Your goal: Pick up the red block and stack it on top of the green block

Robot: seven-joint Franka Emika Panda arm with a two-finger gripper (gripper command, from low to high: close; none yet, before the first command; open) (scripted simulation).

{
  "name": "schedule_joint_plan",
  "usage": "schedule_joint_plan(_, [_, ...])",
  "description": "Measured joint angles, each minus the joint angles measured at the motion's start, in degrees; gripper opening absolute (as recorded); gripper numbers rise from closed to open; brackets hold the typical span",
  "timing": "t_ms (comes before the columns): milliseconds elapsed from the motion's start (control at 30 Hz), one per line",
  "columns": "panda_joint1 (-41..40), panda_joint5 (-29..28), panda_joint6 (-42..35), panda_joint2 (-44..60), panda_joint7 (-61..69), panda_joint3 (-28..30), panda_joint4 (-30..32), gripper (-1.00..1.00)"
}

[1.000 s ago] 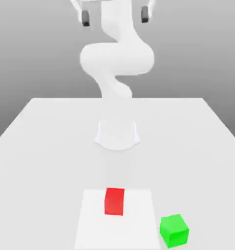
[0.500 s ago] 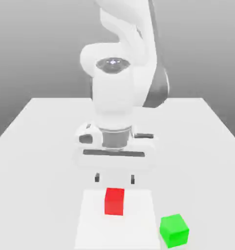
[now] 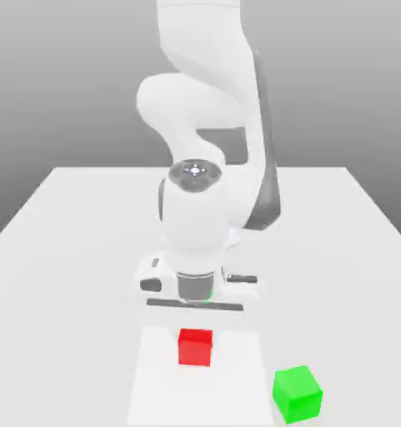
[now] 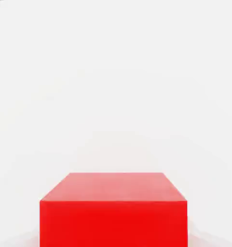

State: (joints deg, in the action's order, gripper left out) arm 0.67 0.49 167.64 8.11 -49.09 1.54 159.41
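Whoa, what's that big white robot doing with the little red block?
The robot arm has its hand down right at the red block, which sits on a white square. The hand is shut around that block's spot, so it looks like it is just grabbing it. The green block sits off toward the exterior view's right, with nothing on top of it. So the red block is not stacked yet.

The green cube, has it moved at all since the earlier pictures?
No, the green cube has stayed put: in the exterior view it sits just off the white square's edge, toward the view's right, as before.
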Motion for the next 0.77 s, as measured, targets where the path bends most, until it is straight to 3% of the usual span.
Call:
schedule_joint_plan(167, [-0.06,-1.01,-7.91,-7.5,1.41,-0.87,-0.34,-1.0])
schedule_joint_plan(467, [7.4,-2.28,-17.72,-2.47,21.42,-8.31,-15.06,-1.0])
schedule_joint_plan(633, [8.59,-4.52,-12.37,5.9,23.39,-8.51,-17.95,-1.0])
schedule_joint_plan(667, [8.81,-5.04,-10.88,7.52,23.06,-8.21,-18.07,1.0])
schedule_joint_plan(767, [8.81,-5.04,-10.88,7.52,23.06,-8.21,-18.07,1.0])
